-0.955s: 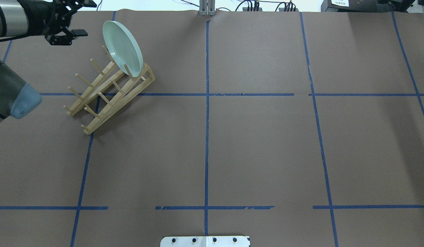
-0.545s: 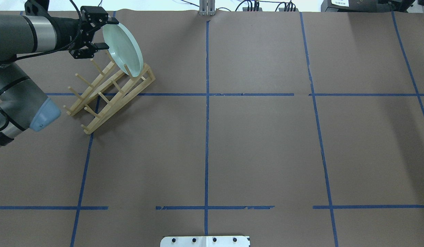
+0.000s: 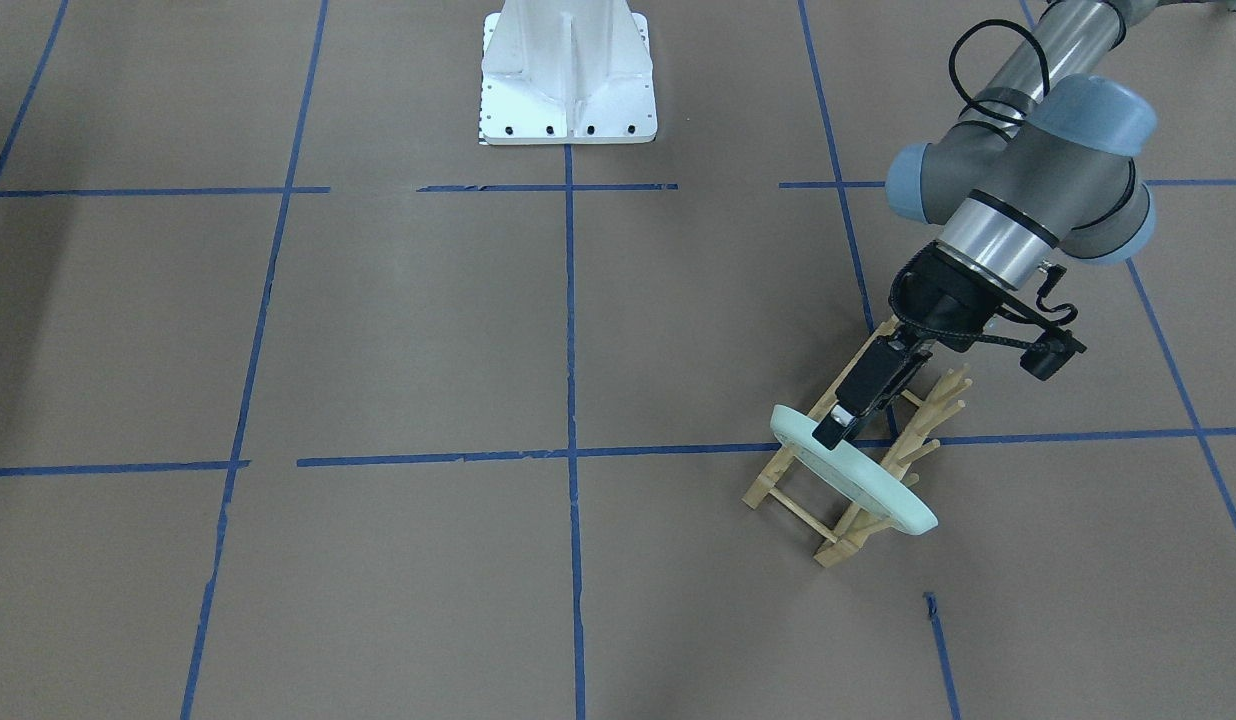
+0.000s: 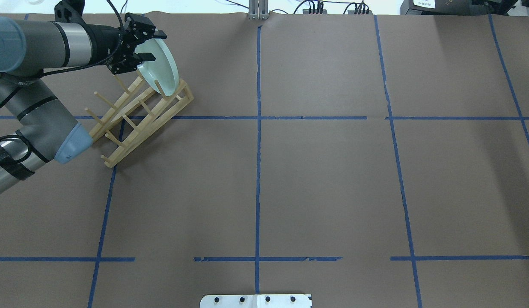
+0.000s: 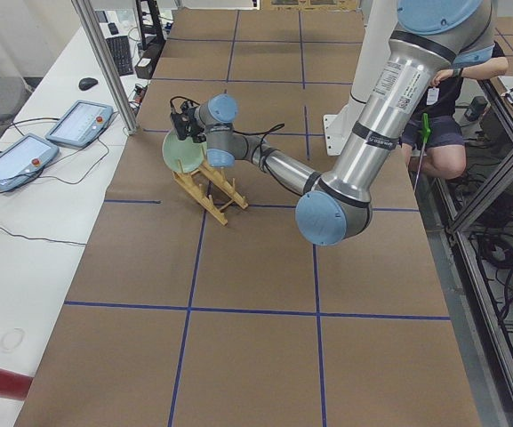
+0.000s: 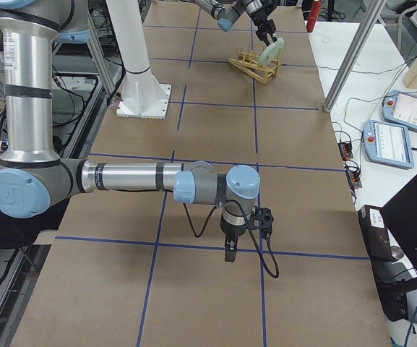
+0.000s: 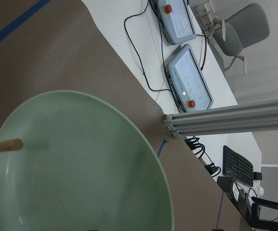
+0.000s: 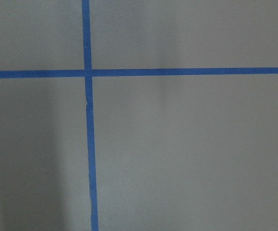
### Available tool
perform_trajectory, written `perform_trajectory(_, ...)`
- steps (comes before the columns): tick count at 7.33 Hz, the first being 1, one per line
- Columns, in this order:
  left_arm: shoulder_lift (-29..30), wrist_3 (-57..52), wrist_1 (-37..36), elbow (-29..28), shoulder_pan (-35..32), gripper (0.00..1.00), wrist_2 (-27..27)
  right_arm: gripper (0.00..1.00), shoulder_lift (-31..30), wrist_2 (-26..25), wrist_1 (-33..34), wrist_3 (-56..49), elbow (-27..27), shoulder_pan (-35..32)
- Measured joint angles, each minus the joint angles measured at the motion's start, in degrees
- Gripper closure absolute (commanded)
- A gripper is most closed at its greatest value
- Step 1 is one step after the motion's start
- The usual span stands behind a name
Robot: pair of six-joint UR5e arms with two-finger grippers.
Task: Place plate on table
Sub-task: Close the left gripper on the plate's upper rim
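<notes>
The pale mint-green plate (image 4: pixel 164 70) stands on edge, tilted, between the pegs at the far end of the wooden peg rack (image 4: pixel 136 115) on the brown table (image 4: pixel 324 179). My left gripper (image 4: pixel 152 45) is open, with one finger on each side of the plate's upper rim. In the front view the gripper (image 3: pixel 840 425) reaches down onto the plate (image 3: pixel 863 485). The left wrist view is filled at the lower left by the plate's face (image 7: pixel 81 163), with one peg (image 7: pixel 4 144) against it. My right gripper (image 6: pixel 227 253) hangs low over the table far from the rack; it is open.
The white robot base (image 3: pixel 568 75) stands at the table's near-robot edge. A metal post (image 4: pixel 258 10) and cables line the far edge behind the rack. Control tablets (image 7: pixel 187 82) lie on a white bench beyond it.
My left arm has moved right, from beside the rack to the plate, and its open fingers now straddle the plate's upper rim. The plate and rack have not moved.
</notes>
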State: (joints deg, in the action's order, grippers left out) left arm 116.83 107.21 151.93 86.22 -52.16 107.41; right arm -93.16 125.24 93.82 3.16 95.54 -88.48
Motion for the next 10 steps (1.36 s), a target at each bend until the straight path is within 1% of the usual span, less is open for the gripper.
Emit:
perform_trajectory(1,0.07,-1.45,-0.04,-0.32,0.00,0.76,0.01,0.00,0.00,0.00,0.03,0.00,0.00,0.01)
perform_trajectory(3,0.14,-3.95,0.05,-0.45,-0.13,0.95,0.07,0.00,0.00,0.00,-0.01,0.00,0.00,0.03)
perform_trajectory(4,0.11,-4.56,0.31,-0.46,-0.21,1.00,0.08,0.00,0.00,0.00,-0.03,0.00,0.00,0.01)
perform_trajectory(6,-0.14,-4.99,0.33,0.12,-0.73,1.00,0.28,0.00,0.00,0.00,-0.02,0.00,0.00,-0.02)
perform_trajectory(8,-0.53,-4.96,0.62,2.16,-1.98,1.00,0.50,0.00,0.00,0.00,-0.01,0.00,0.00,-0.01)
perform_trajectory(10,-1.44,-4.17,2.86,3.75,-2.81,1.00,0.57,0.00,0.00,0.00,-0.03,0.00,0.00,0.05)
